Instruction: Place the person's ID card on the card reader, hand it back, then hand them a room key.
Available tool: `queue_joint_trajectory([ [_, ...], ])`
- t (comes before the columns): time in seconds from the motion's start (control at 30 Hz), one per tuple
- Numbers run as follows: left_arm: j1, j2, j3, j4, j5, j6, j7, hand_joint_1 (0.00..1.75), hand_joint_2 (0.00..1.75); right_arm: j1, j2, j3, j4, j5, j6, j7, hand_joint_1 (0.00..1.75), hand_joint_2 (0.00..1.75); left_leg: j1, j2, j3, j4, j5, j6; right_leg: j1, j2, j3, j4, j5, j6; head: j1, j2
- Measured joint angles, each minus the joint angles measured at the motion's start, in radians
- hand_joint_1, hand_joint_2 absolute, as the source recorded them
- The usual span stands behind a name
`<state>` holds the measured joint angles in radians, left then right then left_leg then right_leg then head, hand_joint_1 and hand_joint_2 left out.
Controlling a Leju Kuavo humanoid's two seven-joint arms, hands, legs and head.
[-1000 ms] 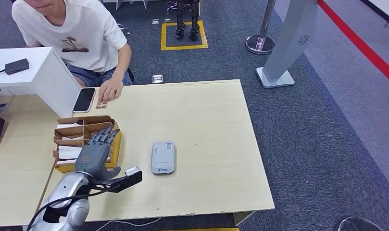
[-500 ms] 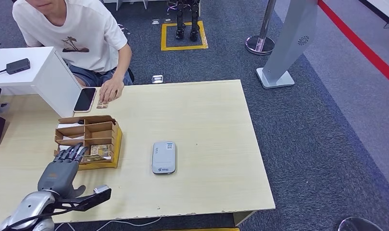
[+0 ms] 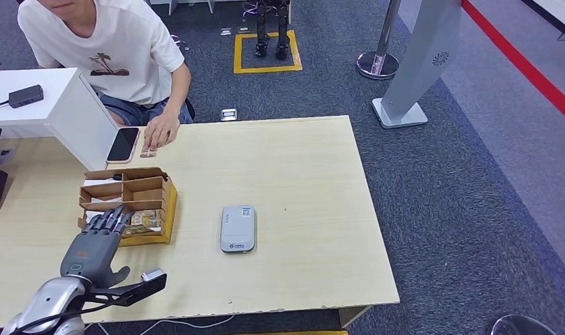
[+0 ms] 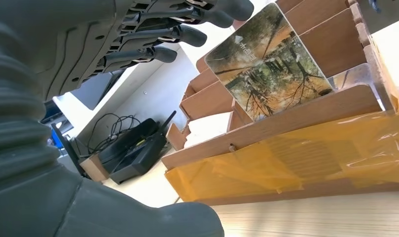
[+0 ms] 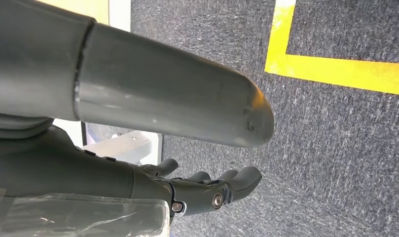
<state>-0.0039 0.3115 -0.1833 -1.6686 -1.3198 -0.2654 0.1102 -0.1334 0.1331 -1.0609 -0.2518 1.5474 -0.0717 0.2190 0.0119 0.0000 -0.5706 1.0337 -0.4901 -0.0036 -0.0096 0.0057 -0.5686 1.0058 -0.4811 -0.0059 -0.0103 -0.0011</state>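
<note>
Fingers (image 3: 110, 218) of left hand (image 3: 91, 246) spread, empty, over cardboard organiser (image 3: 169, 199) near edge; room key card (image 4: 269, 61) leaning inside nearest slot; best pinched by upper edge, lifted straight; right hand (image 5: 207, 190) open, empty

No text or label can be read.

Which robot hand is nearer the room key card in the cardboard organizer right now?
Left. The left robot hand reaches the cardboard organizer, fingertips beside the room key card. The right robot hand hangs over carpet.
</note>
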Motion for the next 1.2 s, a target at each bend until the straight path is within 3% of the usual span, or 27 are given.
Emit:
queue_joint_trajectory([
  [0.3,-0.037,-0.044,0.0,0.002,-0.049,0.059,0.001,0.0,1.75,0.0,0.0,0.0,0.0,0.017,0.002,0.01,0.0,0.0,0.0,0.0,0.0,0.0,0.0,0.0,0.0,0.0,0.0,0.0,0.0,0.0,0.0,0.0],
  [0.93,-0.149,-0.141,0.003,0.054,-0.139,0.085,0.002,0.0,1.75,-0.007,0.0,0.009,0.0,0.018,0.001,0.026,0.0,0.0,0.0,-0.001,0.0,0.0,0.001,0.0,0.0,0.0,0.0,0.0,0.001,0.0,0.0,0.0],
  [1.2,-0.158,-0.167,0.005,0.061,-0.158,0.079,-0.003,0.0,1.75,-0.008,0.0,0.009,0.0,0.018,-0.001,0.025,0.0,0.0,0.0,-0.001,0.0,0.0,0.0,0.0,0.0,0.0,0.0,0.0,0.001,0.0,0.0,0.0],
])
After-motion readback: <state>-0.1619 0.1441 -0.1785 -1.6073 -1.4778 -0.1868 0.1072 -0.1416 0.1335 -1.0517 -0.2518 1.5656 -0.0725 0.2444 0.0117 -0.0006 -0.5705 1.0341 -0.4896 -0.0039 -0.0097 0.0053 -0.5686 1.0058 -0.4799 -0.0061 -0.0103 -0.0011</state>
